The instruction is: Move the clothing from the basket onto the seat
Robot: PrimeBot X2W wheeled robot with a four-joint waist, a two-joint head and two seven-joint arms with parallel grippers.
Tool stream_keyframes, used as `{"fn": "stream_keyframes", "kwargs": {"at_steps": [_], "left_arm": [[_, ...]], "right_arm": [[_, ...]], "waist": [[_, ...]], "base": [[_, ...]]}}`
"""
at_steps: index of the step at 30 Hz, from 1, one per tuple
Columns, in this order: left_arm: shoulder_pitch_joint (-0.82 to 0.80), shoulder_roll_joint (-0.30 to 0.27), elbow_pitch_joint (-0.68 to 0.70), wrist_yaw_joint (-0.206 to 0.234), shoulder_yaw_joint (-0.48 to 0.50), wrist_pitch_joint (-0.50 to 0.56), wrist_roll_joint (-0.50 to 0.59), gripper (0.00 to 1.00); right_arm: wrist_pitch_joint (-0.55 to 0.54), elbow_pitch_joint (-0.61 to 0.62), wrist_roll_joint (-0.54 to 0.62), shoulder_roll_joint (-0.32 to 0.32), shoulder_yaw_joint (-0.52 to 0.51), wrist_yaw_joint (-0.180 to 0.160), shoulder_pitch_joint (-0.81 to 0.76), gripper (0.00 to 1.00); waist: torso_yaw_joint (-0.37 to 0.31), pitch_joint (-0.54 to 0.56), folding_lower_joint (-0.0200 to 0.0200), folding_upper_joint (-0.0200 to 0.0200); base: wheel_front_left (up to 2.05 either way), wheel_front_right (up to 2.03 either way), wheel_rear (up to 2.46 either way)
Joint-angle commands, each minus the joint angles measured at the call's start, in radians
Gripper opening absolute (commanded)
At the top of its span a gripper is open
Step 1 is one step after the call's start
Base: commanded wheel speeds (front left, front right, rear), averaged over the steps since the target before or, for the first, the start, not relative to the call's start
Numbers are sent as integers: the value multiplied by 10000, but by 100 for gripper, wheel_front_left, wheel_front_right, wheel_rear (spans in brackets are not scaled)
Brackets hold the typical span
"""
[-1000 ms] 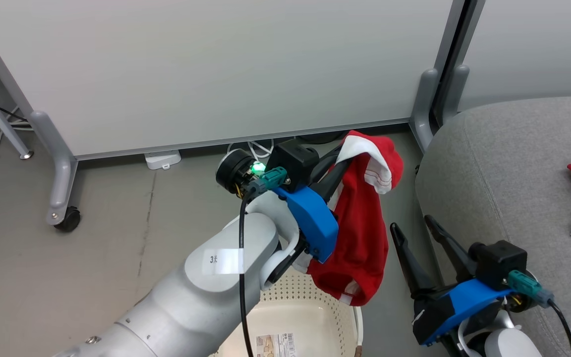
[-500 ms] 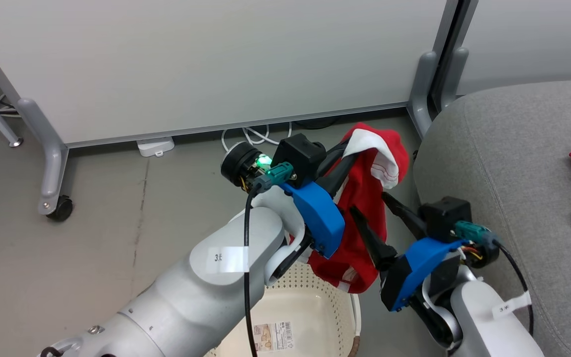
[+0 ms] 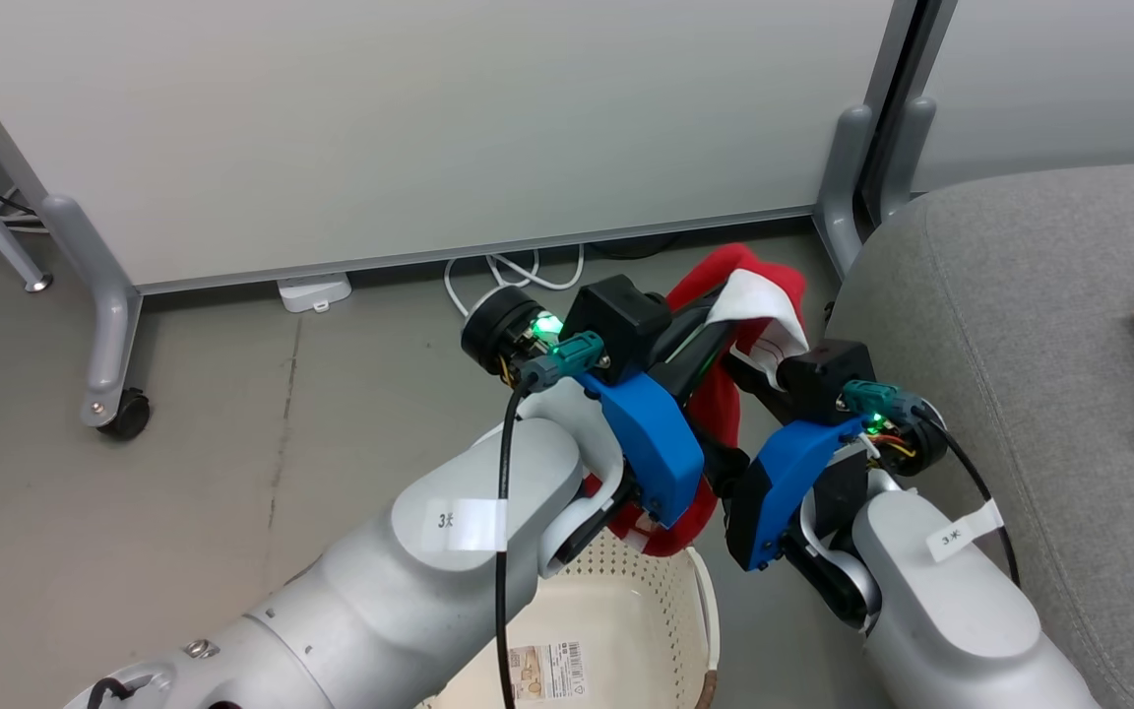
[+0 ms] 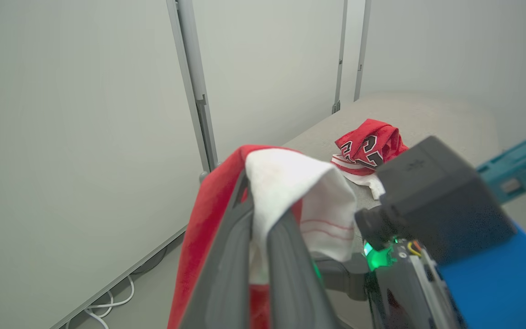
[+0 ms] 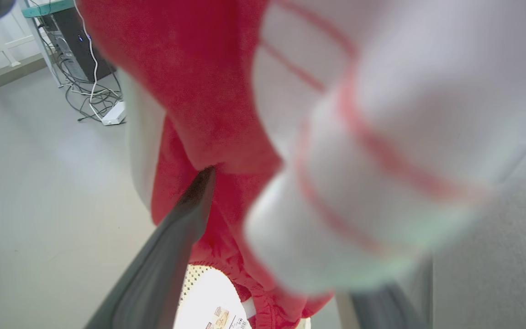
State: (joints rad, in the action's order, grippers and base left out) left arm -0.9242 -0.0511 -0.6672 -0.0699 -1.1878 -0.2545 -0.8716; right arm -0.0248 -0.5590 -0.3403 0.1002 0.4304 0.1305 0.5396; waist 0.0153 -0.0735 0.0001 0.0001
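Clothing point(image 3: 754, 295), red, white trim with red stripes, hanging crumpled

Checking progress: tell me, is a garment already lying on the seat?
Yes, a red jersey with black-and-white lettering lies crumpled on the grey seat.

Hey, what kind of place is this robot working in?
Probably an office or lab test area, not a home: pale partition panels on castor feet, loose cables on a bare grey floor, and a computer tower.
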Motion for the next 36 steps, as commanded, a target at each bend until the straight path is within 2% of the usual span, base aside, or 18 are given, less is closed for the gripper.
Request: {"fn": "stream_keyframes", "kwargs": {"at_steps": [1,12,13,15,16,25,36], "left_arm": [[-107,11,46,-27,-91,-62,-86,0],[-107,9,135,-163,-333,-113,-329,0],[-104,9,129,-172,-341,-115,-337,0],[-87,11,110,-185,-358,-119,-349,0],[-75,11,101,-192,-362,-121,-360,0],[101,9,31,-200,-272,-120,-348,0],[200,8,-83,-213,-55,-120,-206,0]], "right_arm": [[109,-236,-217,108,302,5,301,100],[705,-1127,-1651,316,2095,5,1121,100],[751,-1185,-1810,307,2188,5,1155,96],[855,-1311,-2039,356,2360,5,1235,35],[915,-1349,-2186,363,2428,5,1246,0],[1360,-1696,-2909,482,2986,5,1397,0],[1715,-2063,-3244,507,3237,5,1610,0]], "waist": [[-6,51,-1,-1],[-113,243,-1,-1],[-121,254,-1,-1],[-137,277,-1,-1],[-146,287,-1,-1],[-220,392,-1,-1],[-311,466,-1,-1]], "base": [[0,0,0],[0,0,0],[0,0,0],[0,0,0],[0,0,0],[0,0,0],[0,0,0]]}}
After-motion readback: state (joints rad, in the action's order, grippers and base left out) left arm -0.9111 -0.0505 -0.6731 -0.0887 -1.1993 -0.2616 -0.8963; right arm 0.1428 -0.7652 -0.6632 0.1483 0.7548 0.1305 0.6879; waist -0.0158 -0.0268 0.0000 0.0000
